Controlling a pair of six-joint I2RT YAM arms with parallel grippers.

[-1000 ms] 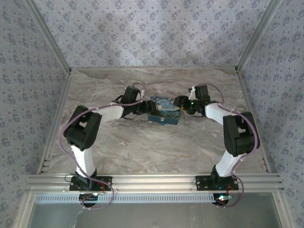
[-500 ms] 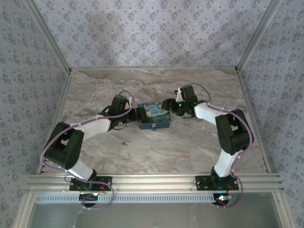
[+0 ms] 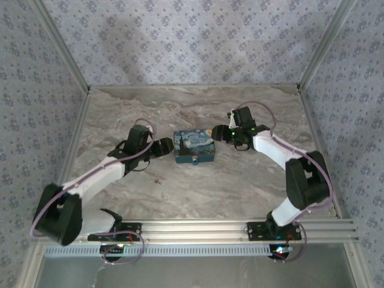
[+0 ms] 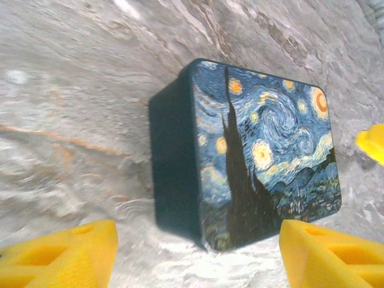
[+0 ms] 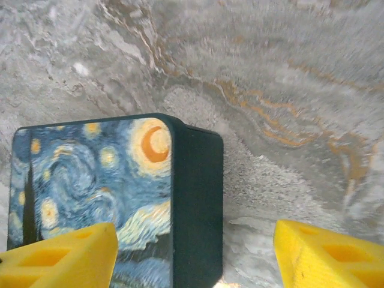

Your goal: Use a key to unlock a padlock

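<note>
The blue starry-night box (image 3: 194,144) lies flat on the marble table, lid up. A tiny bluish piece (image 3: 195,160) hangs at its near edge; it looks like the padlock but is too small to be sure. No key can be made out. My left gripper (image 3: 165,146) stands open just left of the box, apart from it; its yellow fingertips (image 4: 57,255) frame the box's end (image 4: 174,162). My right gripper (image 3: 216,132) is open at the box's right end, its fingertips (image 5: 330,255) spread wide around the dark side wall (image 5: 198,204).
A small dark speck (image 3: 157,179) lies on the marble (image 3: 240,186) in front of the left arm. Patterned walls and metal posts enclose the table on three sides. The right gripper's yellow fingertip (image 4: 372,143) shows beyond the box.
The box slid left across the table, then came to rest. Both grippers have backed a little away from its ends, and the left arm has stretched out low and to the left.
</note>
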